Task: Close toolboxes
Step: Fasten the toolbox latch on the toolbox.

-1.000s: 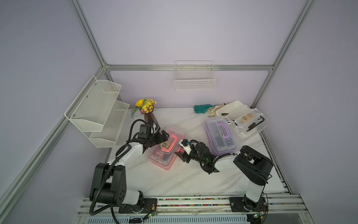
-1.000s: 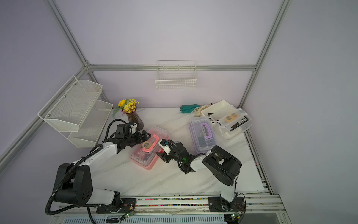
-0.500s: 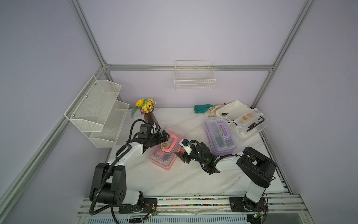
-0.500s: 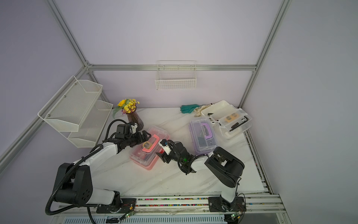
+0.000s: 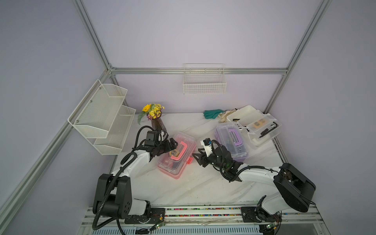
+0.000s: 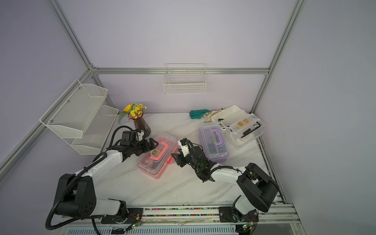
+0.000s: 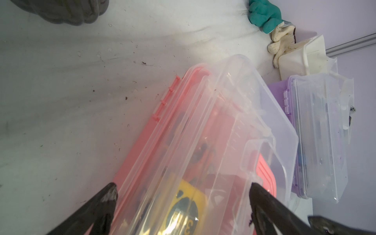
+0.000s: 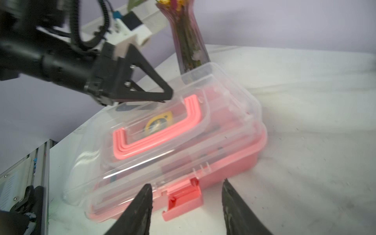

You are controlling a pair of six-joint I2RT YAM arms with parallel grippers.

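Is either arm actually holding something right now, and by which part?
Nothing is gripped: left tool open over the pink toolbox lid, right tool open just beside its latch.

pink toolbox [image 6: 157, 175] lid [image 6: 169, 142] down | left jaws spread over lid | right jaws just beside pink latch [image 6: 170, 161]

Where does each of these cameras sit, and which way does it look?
Top views: high above the front, looking down on the table; both arms show whole, left gripper and right gripper flanking the pink box.
Left wrist: on the left arm, looking over the pink box toward the purple box; its fingers show.
Right wrist: on the right arm, facing the pink box's latch; its fingers and the left gripper show.
Shared: all four see the pink box.
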